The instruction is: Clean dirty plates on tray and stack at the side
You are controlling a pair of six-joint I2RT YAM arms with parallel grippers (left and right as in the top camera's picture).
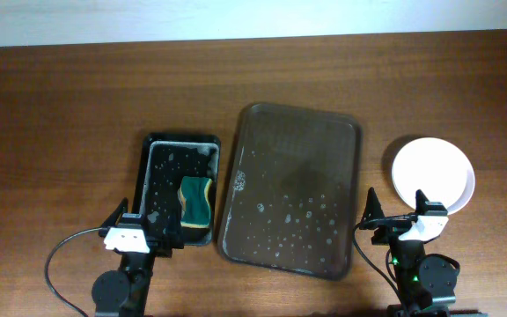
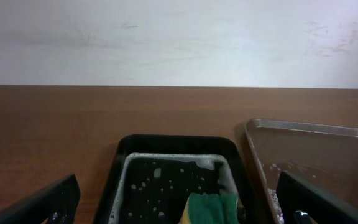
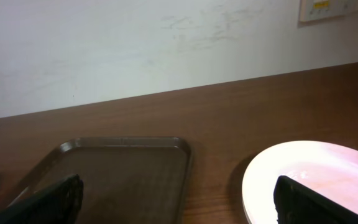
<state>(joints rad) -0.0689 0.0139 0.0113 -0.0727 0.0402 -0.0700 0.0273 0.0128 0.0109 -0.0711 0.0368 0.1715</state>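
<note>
The large dark brown tray [image 1: 324, 132] lies mid-table with water droplets and foam on it and no plate on it. It also shows in the left wrist view [image 2: 328, 149] and the right wrist view [image 3: 123, 168]. White plates [image 1: 433, 172] sit as one round stack right of the tray; how many I cannot tell. The top plate shows in the right wrist view [image 3: 309, 174]. My left gripper [image 1: 143, 227] is open and empty at the near end of the black tray. My right gripper [image 1: 396, 214] is open and empty at the plates' near edge.
A smaller black tray [image 1: 161, 145] with soapy water holds a green-yellow sponge [image 1: 196, 200], also in the left wrist view [image 2: 210, 208]. The wooden table runs to a white wall at the back. Both arm bases stand at the front edge.
</note>
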